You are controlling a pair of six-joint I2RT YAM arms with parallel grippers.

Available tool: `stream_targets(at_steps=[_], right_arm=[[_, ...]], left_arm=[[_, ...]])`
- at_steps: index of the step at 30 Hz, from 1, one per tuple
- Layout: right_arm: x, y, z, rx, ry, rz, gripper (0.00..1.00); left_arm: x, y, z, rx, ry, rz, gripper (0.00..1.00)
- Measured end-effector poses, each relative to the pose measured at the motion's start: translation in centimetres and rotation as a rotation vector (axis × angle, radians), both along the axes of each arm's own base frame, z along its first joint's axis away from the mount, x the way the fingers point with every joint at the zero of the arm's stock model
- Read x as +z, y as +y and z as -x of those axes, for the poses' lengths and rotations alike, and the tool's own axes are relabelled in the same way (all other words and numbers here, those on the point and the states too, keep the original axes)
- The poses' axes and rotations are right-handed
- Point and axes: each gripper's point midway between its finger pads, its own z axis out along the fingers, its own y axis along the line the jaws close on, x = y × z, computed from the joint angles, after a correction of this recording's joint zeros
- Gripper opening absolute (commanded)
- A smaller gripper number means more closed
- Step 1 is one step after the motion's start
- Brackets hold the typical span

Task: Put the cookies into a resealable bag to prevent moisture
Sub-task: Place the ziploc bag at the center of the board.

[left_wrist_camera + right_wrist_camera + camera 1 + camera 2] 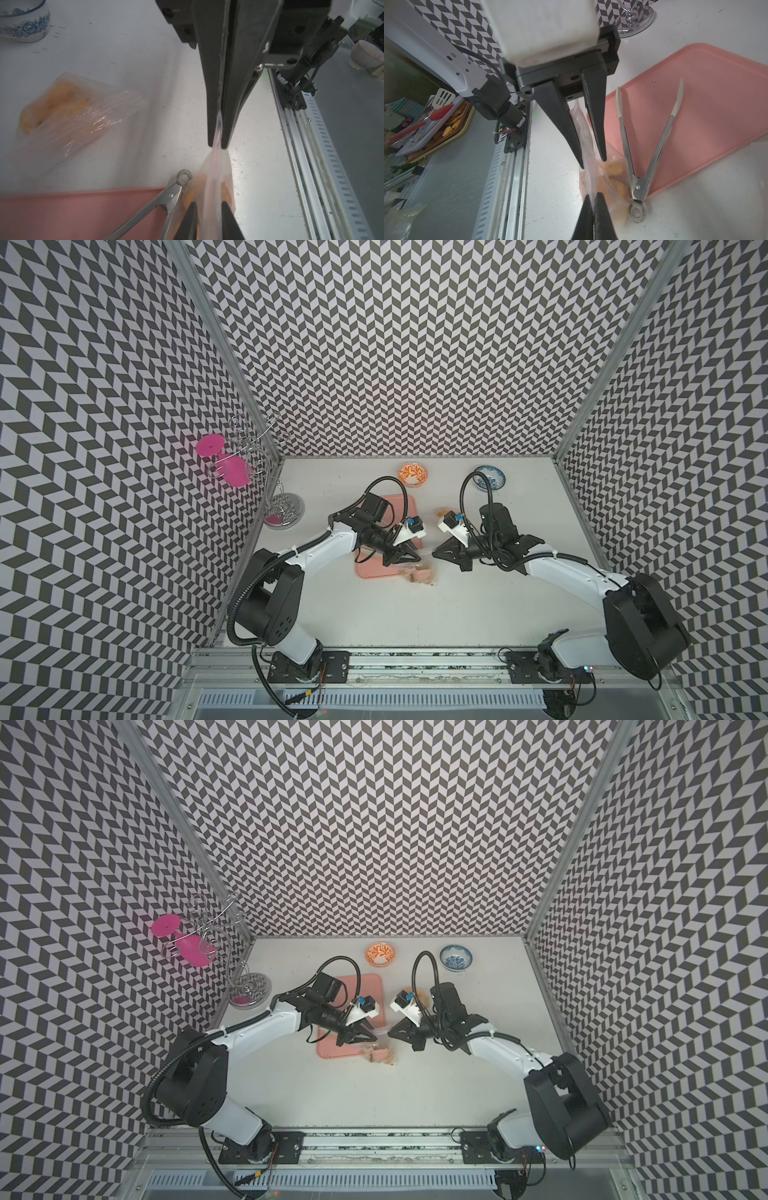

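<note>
A clear resealable bag [422, 574] holding yellow-orange cookies [613, 167] hangs over the near right corner of the pink tray [706, 93]. My right gripper [592, 197] is shut on one end of the bag's top strip. The strip runs taut from the right gripper [217, 145] to my left gripper [207, 204], whose fingers stand a little apart with the strip between them. In both top views the two grippers meet tip to tip, the left gripper [419, 559] facing the right gripper [434, 553] above the bag [380, 1054]. From the right wrist, the left gripper [592, 162] straddles the bag's edge.
A second clear bag of cookies [68, 116] lies on the white table behind the right wrist. Metal tongs [652, 135] rest open on the tray. An orange bowl [412, 474] and a blue-patterned bowl [490, 477] stand at the back. A wire rack [282, 510] stands at the left.
</note>
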Motion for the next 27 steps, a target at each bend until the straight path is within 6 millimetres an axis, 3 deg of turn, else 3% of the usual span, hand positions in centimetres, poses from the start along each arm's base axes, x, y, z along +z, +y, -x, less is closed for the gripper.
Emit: stream_targets(at_steps=[3,5,7,11,18,21,24,26,27], right_arm=[[0.0,-0.1,-0.1,-0.003,-0.003,-0.001,0.00],[0.1,-0.1,0.0,-0.004,-0.004,-0.002,0.00],[0.0,-0.3,0.1,-0.008,-0.002,-0.001,0.00],[0.1,-1.0,-0.3,-0.033,-0.001,0.000,0.00],[-0.1,-1.3,-0.1,-0.046,0.011,-0.001,0.00],[-0.1,-1.8,-0.1,-0.062,0.016,-0.003,0.00],[-0.3,-1.9,0.1,-0.066,0.026,-0.005,0.00],[-0.4,-2.0,0.1,-0.071,0.030,-0.005,0.00],[-0.4,-2.0,0.2,-0.072,0.033,-0.005,0.00]], left_arm=[[0.0,0.5,-0.4,0.017,0.010,0.003,0.00],[0.0,0.5,-0.3,0.017,0.015,0.004,0.15],[0.0,0.7,-0.4,0.024,0.019,-0.001,0.17],[-0.2,1.7,-1.3,0.067,0.031,-0.011,0.00],[-0.6,2.2,-1.2,0.083,0.058,-0.007,0.10],[-1.2,3.0,-1.5,0.112,0.077,-0.013,0.00],[-1.2,3.3,-1.3,0.115,0.094,0.009,0.00],[-1.0,3.2,-1.2,0.113,0.098,0.017,0.14],[-1.0,3.2,-1.3,0.114,0.095,0.018,0.16]])
